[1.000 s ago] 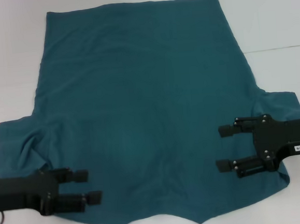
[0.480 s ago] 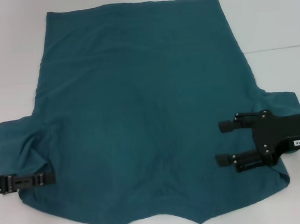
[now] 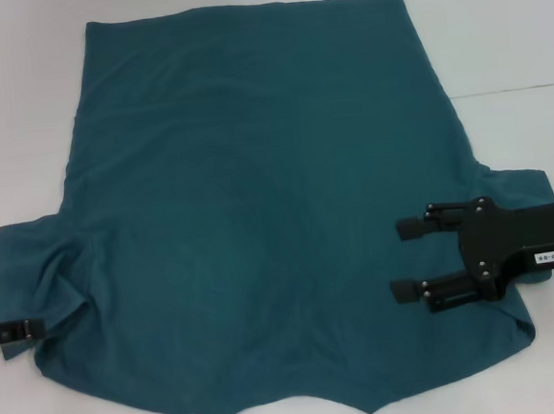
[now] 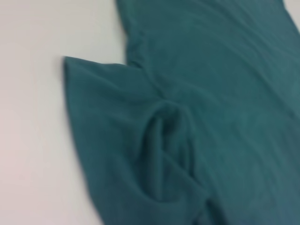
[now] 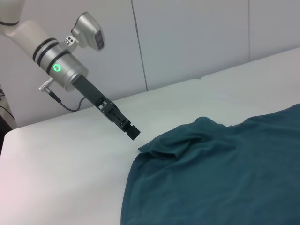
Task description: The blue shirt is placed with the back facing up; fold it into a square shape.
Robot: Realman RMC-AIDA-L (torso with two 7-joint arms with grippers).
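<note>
Shirt count: one blue shirt [image 3: 268, 217] is lying spread on the white tabletop [image 3: 20, 112], right claw [image 3: 408, 259] gaping wide above its sleeve, left claw [image 3: 23, 330] at the opposite sleeve, opening indiscernible. Left wrist view is showing that bunched sleeve [image 4: 164, 140]. Right wrist view is showing the left claw hovering beside the sleeve.

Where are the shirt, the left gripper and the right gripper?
shirt [image 3: 259, 228]: head view, middle of its back.
left gripper [image 5: 133, 133]: right wrist view, its black tip beside the sleeve.
right gripper [image 3: 408, 259]: head view, midway between its open fingertips.
</note>
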